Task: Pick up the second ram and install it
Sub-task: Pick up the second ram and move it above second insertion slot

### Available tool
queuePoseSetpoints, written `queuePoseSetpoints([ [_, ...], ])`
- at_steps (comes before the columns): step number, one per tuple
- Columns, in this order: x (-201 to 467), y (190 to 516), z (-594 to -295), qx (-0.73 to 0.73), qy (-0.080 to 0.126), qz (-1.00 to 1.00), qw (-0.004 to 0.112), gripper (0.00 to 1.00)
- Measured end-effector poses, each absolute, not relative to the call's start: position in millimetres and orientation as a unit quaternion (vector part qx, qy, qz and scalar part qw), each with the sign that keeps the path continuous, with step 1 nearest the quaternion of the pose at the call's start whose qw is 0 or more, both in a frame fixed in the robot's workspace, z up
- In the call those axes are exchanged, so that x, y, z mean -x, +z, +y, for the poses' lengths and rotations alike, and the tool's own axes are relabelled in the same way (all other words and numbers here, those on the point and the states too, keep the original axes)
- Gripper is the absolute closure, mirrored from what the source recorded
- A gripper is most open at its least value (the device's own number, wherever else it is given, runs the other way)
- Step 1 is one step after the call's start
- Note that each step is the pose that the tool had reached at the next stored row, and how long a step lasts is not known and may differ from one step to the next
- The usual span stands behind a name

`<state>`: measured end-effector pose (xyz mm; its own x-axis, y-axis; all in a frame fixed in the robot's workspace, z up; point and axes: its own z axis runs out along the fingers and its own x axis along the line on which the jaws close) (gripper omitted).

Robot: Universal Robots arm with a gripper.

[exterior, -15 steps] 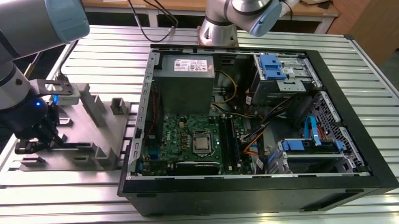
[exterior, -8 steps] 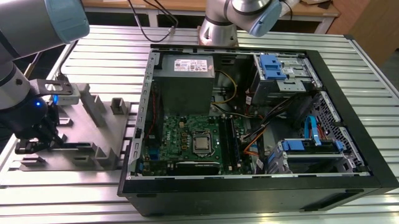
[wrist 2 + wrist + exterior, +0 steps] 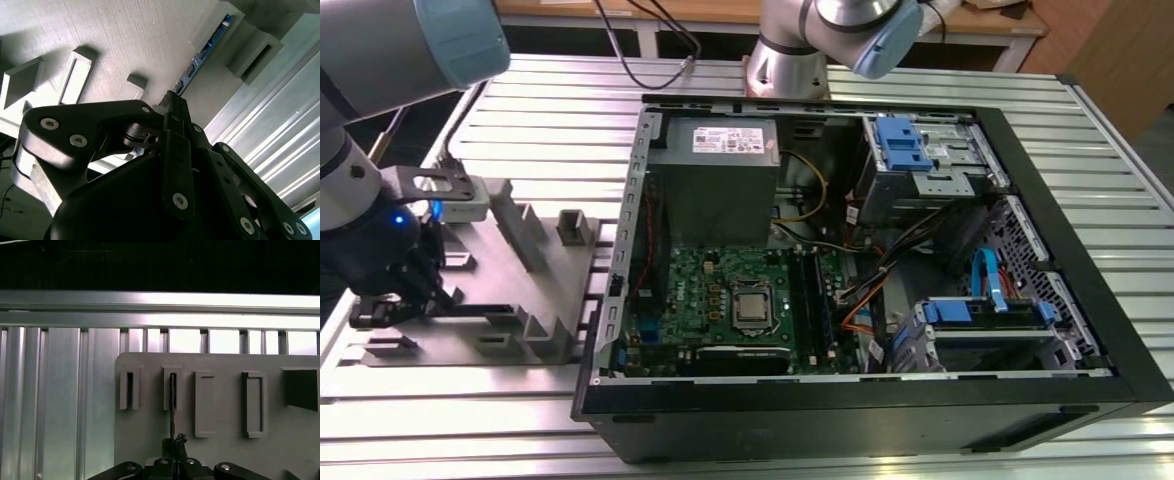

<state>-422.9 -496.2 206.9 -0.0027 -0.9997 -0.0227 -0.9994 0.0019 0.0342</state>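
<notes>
Gripper (image 3: 387, 308), exterior view's lower left: fingers (image 3: 176, 112) clamped on second ram (image 3: 172, 400), standing on edge in grey fixture (image 3: 225, 450) slot on table (image 3: 520, 130).

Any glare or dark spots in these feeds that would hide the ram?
First wrist view: glare band on the aluminium rail, black above; the second ram shows as a thin dark line. Second wrist view: gripper dark against the evenly lit fixture plate. Exterior view: even light, computer case interior dimmer.
</notes>
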Motion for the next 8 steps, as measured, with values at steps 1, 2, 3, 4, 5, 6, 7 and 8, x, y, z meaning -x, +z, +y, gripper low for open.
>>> queuePoseSetpoints([
  [1,422.9,208.3,-496.2,-0.706,-0.02,-0.708,0.004,0.92],
  [2,422.8,209.9,-496.2,-0.706,-0.02,-0.708,0.004,0.92],
  [3,422.9,211.5,-496.2,-0.706,-0.02,-0.708,0.004,0.92],
  [4,422.9,213.1,-496.2,-0.706,-0.02,-0.708,0.004,0.92],
  [5,422.9,214.8,-496.2,-0.706,-0.02,-0.708,0.004,0.92],
  [6,422.9,216.6,-496.2,-0.706,-0.02,-0.708,0.004,0.92],
  [7,422.9,218.6,-496.2,-0.706,-0.02,-0.708,0.004,0.92],
  [8,422.9,220.7,-496.2,-0.706,-0.02,-0.708,0.004,0.92],
])
